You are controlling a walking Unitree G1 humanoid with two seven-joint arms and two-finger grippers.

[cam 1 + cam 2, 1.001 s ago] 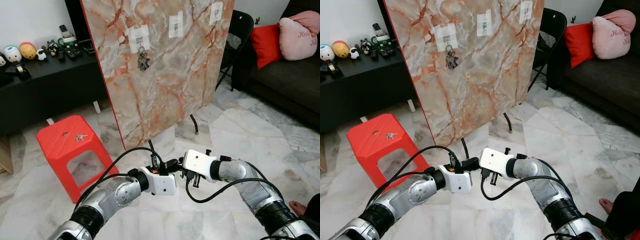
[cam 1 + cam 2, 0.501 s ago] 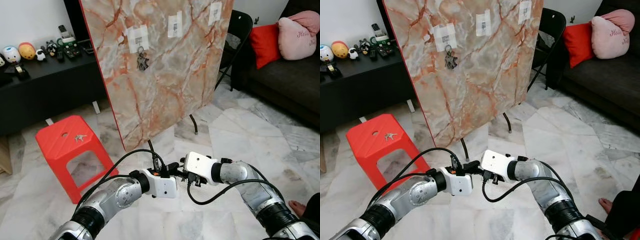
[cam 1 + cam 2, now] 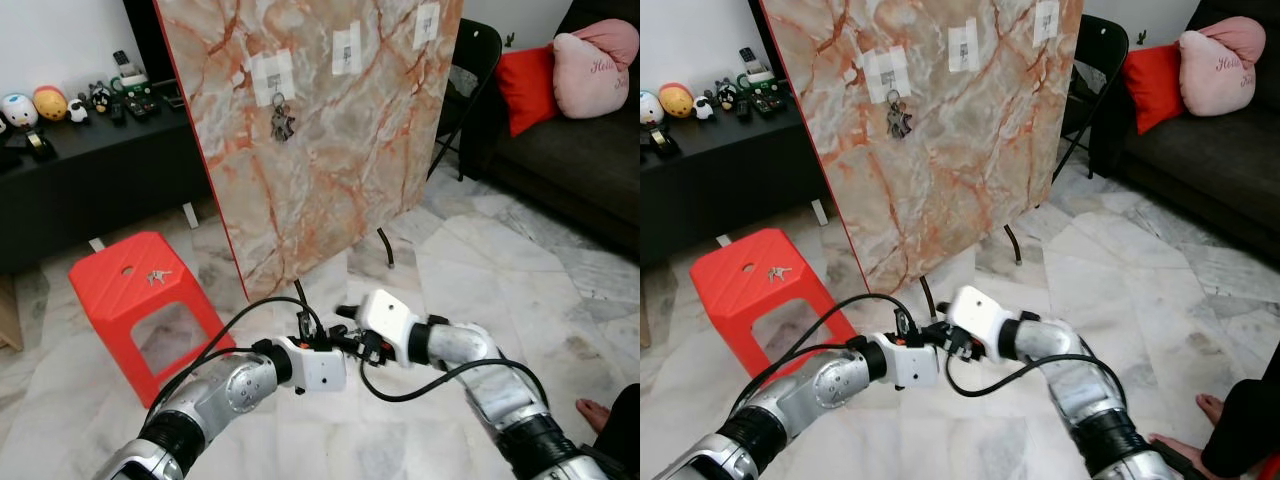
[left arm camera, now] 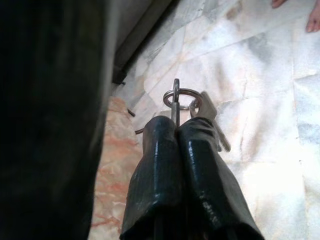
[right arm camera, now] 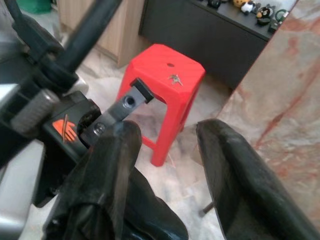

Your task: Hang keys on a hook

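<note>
My left gripper (image 4: 176, 127) is shut on a key ring with a silver key (image 4: 182, 97), the ring poking out past the fingertips. In the eye views both arms meet low over the floor, in front of the leaning marble board (image 3: 320, 150). My right gripper (image 5: 167, 134) is open, its fingers spread close to the left wrist block (image 3: 320, 367). The board carries three paper labels; a second bunch of keys (image 3: 281, 121) hangs on the hook under the left label (image 3: 272, 76). A third set of keys (image 3: 157, 276) lies on the red stool (image 3: 112, 292).
A black folding chair (image 3: 470, 70) stands behind the board's right edge. The dark sofa (image 3: 570, 150) with red and pink cushions is at the right. A low black cabinet (image 3: 90, 170) with toys runs along the left wall. A person's foot (image 3: 600, 412) is at the lower right.
My right gripper has swung left and slightly up, closing in on the left wrist. The left gripper still holds the keys. The camera has shifted a little.
</note>
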